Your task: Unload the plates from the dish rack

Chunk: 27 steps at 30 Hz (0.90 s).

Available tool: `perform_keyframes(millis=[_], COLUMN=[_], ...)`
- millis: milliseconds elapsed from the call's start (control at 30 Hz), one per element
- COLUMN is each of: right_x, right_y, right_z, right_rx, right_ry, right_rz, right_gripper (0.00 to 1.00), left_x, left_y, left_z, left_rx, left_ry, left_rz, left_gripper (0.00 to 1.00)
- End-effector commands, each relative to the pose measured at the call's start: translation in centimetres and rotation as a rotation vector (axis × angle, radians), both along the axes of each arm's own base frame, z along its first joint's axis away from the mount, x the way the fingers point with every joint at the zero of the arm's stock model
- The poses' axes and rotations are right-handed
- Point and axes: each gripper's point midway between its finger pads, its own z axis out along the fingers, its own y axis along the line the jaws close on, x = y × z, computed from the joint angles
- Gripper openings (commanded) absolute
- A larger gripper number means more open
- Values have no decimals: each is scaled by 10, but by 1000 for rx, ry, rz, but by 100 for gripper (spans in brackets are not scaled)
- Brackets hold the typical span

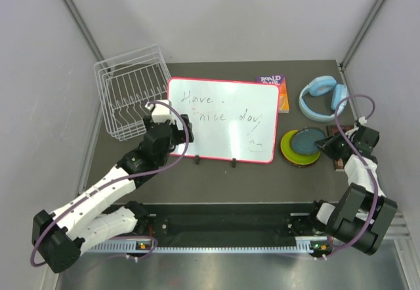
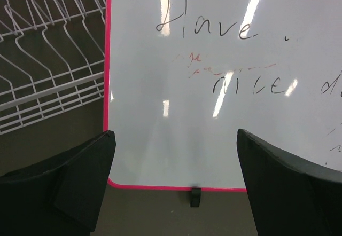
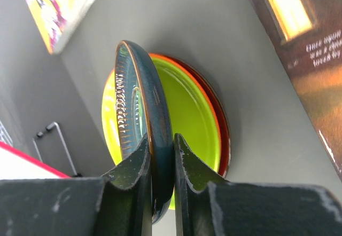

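The white wire dish rack [image 1: 130, 94] stands at the back left with no plates showing in it; part of it appears in the left wrist view [image 2: 48, 65]. At the right, a dark blue-black plate [image 1: 308, 140] sits over a lime-yellow plate [image 1: 290, 151]. My right gripper [image 1: 325, 144] is shut on the dark plate's rim [image 3: 155, 97], fingertips [image 3: 179, 145] pinching both sides. Behind it lie the lime-yellow plate [image 3: 189, 108] and a dark red rim [image 3: 223, 140]. My left gripper [image 1: 180, 132] is open [image 2: 175, 134] over the whiteboard's lower left corner, holding nothing.
A pink-framed whiteboard [image 1: 223, 119] stands on small feet mid-table. Behind it lies a book [image 1: 281, 85], and light blue headphones [image 1: 321, 96] rest at the back right. A dark book [image 3: 304, 60] lies beside the plate stack under my right arm.
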Motion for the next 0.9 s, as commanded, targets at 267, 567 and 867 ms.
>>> perform_keyframes(millis=[267, 567, 867], right_x=[-8, -15, -20], right_y=[29, 1, -17], right_z=[-14, 12, 102], right_rx=[-1, -180, -374], right_ry=[1, -17, -203], right_rz=[131, -7, -88], right_gripper=[30, 74, 84], left_x=[5, 3, 6], left_y=[-9, -13, -19], left_z=[-7, -5, -2], left_rx=[-35, -43, -23], left_ry=[14, 15, 38], left_rz=[-12, -33, -51], left_gripper=[99, 99, 99])
